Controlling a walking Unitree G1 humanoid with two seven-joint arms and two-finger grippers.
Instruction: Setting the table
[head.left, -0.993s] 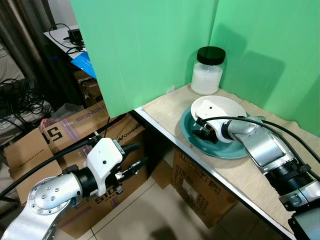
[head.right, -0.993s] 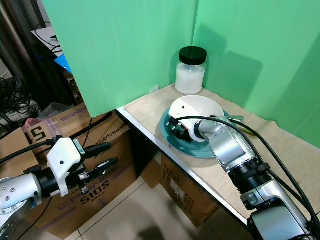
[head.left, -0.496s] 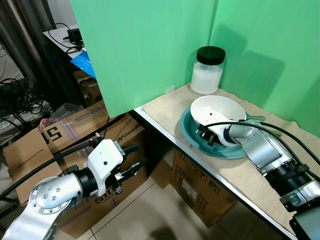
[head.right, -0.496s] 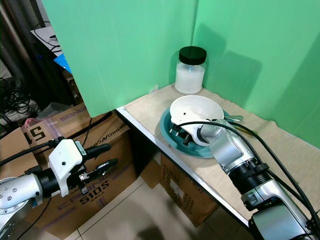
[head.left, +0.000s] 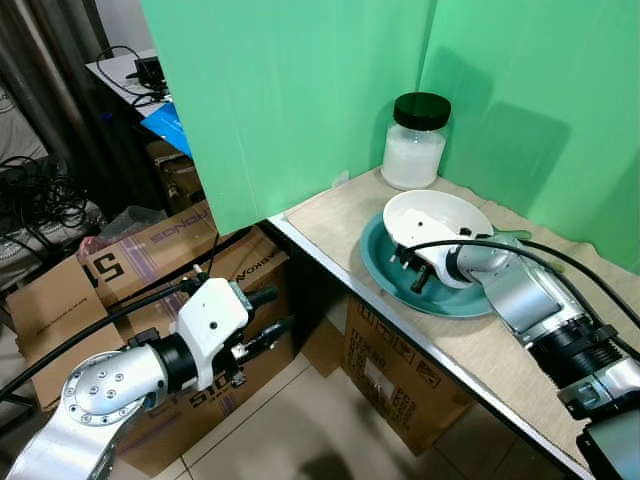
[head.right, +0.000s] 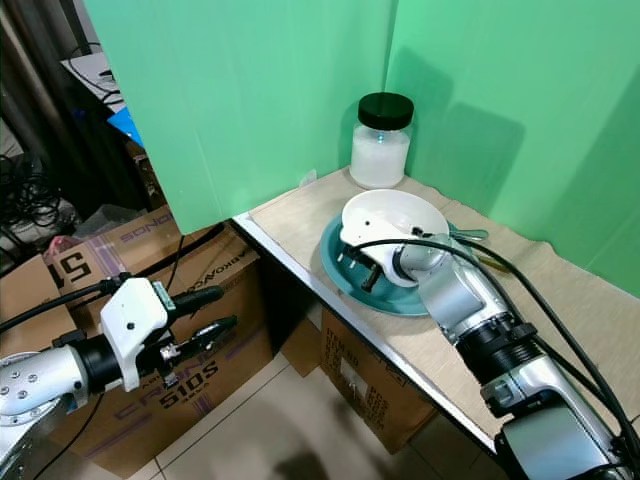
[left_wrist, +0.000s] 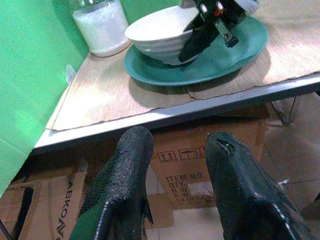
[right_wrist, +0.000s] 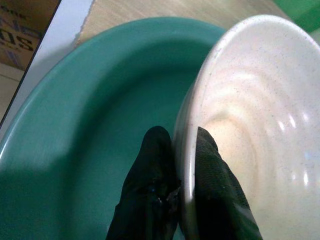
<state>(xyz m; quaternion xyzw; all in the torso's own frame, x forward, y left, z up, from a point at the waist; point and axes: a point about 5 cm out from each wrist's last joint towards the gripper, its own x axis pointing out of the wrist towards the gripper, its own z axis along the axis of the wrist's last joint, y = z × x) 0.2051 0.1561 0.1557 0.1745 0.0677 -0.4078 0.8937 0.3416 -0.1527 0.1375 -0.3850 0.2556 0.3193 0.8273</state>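
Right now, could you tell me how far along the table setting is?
Done: the round teal plate lies on the wooden table. In hand: the right gripper pinches the rim of the white ceramic bowl, which sits tilted on the plate. Left: lifting the bowl off the plate. The left gripper hangs open beside the table.

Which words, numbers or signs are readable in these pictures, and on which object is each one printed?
"ITEM NO.", "QTY." and a row of handling symbols: on the cardboard box under the table; the lines below are too small to read.
"510S", in part: on the box behind the left hand.
Large upside-down letters on the box by the green screen: not legible with certainty.
Jar, bowl and plate: no text.
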